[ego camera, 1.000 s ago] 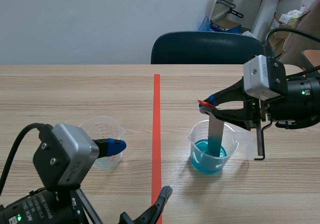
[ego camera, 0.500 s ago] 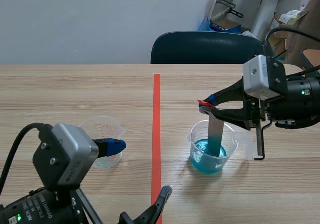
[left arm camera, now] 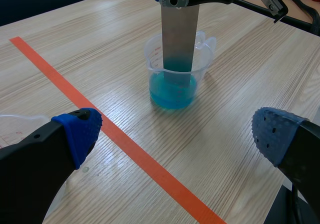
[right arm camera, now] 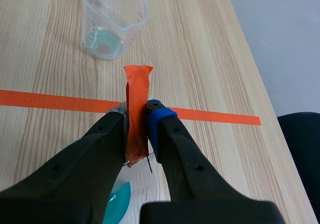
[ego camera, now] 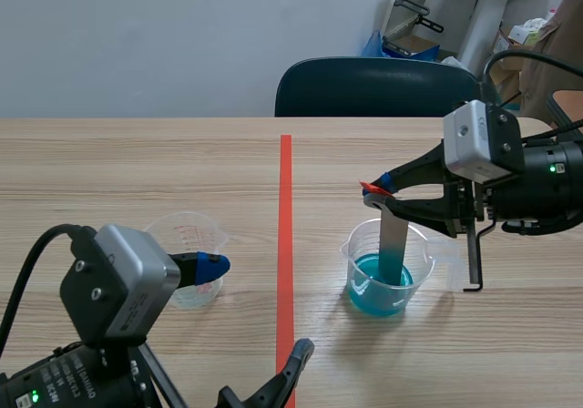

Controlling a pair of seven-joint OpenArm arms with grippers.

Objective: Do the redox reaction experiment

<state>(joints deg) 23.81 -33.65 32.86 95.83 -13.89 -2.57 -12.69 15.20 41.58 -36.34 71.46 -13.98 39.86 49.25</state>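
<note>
A clear beaker (ego camera: 387, 267) (left arm camera: 176, 74) holding blue liquid stands right of the orange tape line. A grey metal strip (ego camera: 393, 239) (left arm camera: 179, 39) with an orange-taped top end (right arm camera: 137, 109) stands upright in it, its lower end in the liquid. My right gripper (ego camera: 376, 192) (right arm camera: 137, 115) is shut on that taped end above the beaker. A second clear beaker (ego camera: 187, 255) (right arm camera: 112, 21), nearly empty, sits left of the line. My left gripper (left arm camera: 175, 134) (ego camera: 260, 326) is open well above the table at the near left, one blue pad (ego camera: 212, 264) beside the second beaker, holding nothing.
An orange tape line (ego camera: 286, 235) runs down the middle of the wooden table (ego camera: 137, 171). A dark chair (ego camera: 378, 87) stands behind the far edge. Boxes and clutter lie at the back right.
</note>
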